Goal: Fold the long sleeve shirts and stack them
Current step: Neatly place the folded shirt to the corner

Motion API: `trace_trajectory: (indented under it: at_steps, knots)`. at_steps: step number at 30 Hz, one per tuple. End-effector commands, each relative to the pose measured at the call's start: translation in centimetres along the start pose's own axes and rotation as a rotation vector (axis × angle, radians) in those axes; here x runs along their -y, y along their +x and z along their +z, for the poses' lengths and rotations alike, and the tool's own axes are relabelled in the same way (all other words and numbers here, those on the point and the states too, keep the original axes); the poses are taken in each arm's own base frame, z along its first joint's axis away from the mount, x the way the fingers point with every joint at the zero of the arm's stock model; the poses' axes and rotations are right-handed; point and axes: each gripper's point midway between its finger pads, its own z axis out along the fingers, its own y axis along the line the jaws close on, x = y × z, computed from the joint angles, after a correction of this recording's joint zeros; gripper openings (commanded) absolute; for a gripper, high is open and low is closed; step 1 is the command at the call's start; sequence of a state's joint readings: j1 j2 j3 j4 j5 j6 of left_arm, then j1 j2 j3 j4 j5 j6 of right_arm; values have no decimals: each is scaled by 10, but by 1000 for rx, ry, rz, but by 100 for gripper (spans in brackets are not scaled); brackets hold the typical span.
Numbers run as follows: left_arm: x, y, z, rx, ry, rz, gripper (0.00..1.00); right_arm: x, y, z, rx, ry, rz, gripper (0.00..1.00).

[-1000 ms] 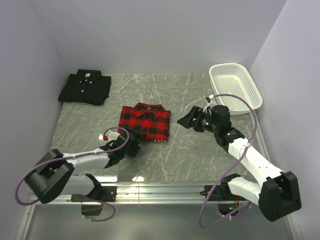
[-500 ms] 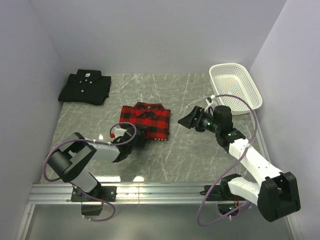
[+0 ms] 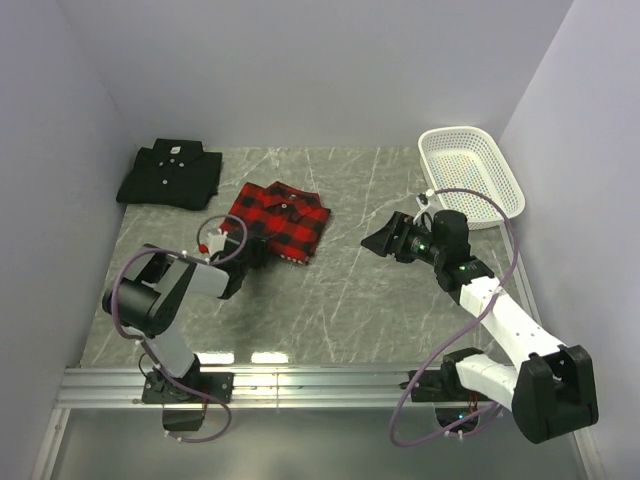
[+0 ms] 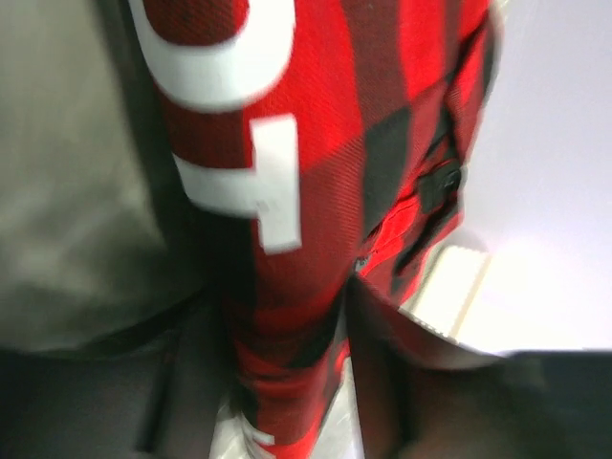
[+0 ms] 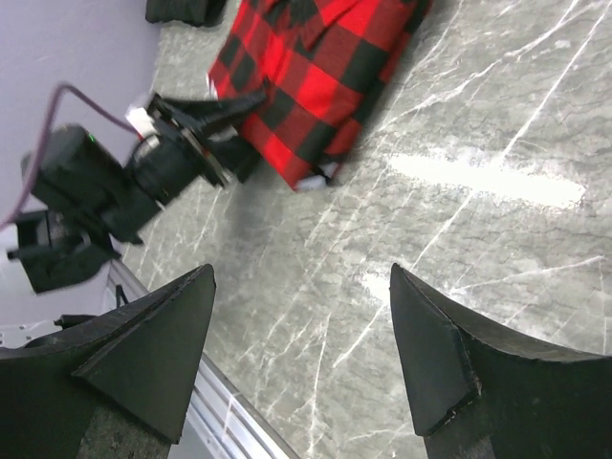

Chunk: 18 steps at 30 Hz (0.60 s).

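Red-and-black plaid shirt (image 3: 280, 213) is pinched by the left gripper (image 3: 252, 247)

Grey marbled table (image 3: 370, 300) boxed by plain lavender walls (image 3: 320, 70) — glare patches near front.

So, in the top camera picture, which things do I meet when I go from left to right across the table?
Black shirt → red plaid shirt → right hand → white basket.
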<state>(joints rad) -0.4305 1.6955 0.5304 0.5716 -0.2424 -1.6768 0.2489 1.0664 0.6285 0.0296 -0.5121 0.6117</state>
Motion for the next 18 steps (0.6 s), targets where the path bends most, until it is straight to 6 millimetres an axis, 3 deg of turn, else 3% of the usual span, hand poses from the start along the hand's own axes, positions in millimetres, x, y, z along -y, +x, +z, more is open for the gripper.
trace_trajectory:
  at_steps: [1, 5, 10, 14, 18]
  knots:
    - [-11, -19, 7, -8, -50, 150, 57, -3, -6, -1, 10, -23, -33, 80]
    - [-3, -39, -1, 16, -38, 216, 73, -4, -6, 0, 4, -35, -30, 80]
    - [-9, -36, -9, 0, -29, 217, 91, -3, -4, 2, -3, -41, -35, 80]
    - [-26, -30, 1, -32, -64, 208, 95, -6, -4, 2, -9, -59, -43, 79]
    - [-28, -26, 15, -40, -79, 188, 93, -7, -3, 2, -10, -68, -54, 79]
